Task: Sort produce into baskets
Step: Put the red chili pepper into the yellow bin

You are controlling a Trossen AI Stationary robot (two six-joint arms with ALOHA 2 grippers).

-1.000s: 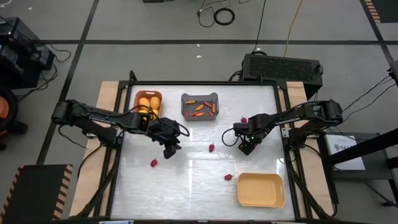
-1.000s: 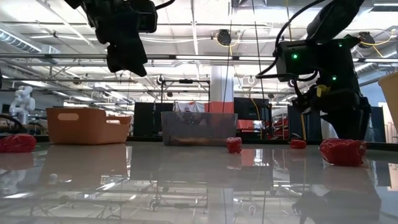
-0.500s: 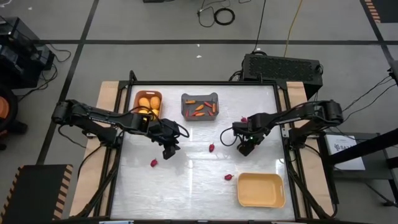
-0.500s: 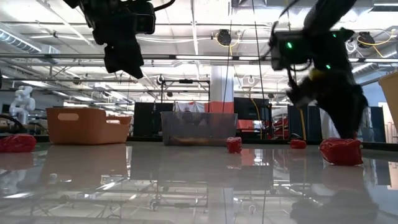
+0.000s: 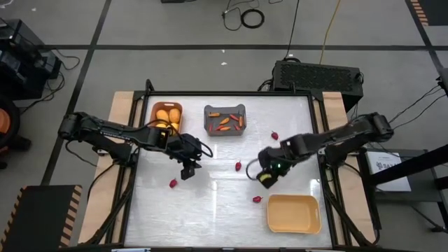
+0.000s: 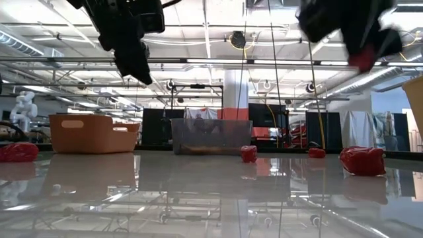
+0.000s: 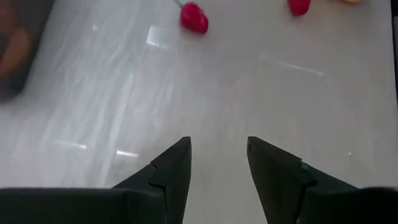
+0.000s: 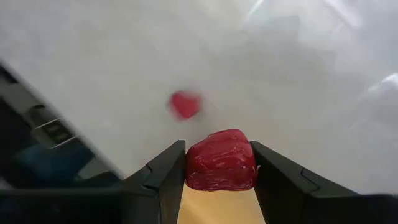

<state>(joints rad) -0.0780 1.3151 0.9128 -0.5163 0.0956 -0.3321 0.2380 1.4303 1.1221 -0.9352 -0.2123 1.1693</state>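
Dark left arm reaches in from table's left edge, elbow bent, forearm running across toward centre. Left gripper [image 5: 187,170] hangs above bare tabletop, left of middle, fingers [image 7: 171,171] parted w/ nothing between them. Wrist view looks down on white surface w/ two red berries farther off.

Orange-brown basket [image 5: 167,115] sits at far-left corner of table [image 5: 210,203], holding yellow-orange fruits [image 5: 164,115]. Dark grey basket [image 5: 225,120] just beside it along far edge, near middle, w/ slim orange-red peppers [image 5: 225,121] inside.

Loose dark-red berries scattered on surface: one [image 5: 173,183] left of centre near left gripper, one [image 5: 238,166] about centre, one [image 5: 257,199] toward near edge just left of pale yellow basket [image 5: 294,213], one [image 5: 274,136] right of grey basket toward far edge.

Right arm comes in from table's right edge, stretched low and diagonal toward centre. Right gripper [image 5: 267,176] raised off table, between centre berry and yellow basket, wrist tipped downward. Fingers [image 8: 163,177] clamped on a dark-red berry [image 8: 221,160], seen clearly in right wrist view; yellow basket rim shows directly under held berry there. Low view: gripper up high, blurred, red bit at its tip.

Pale yellow basket at near-right corner, nothing visible inside.
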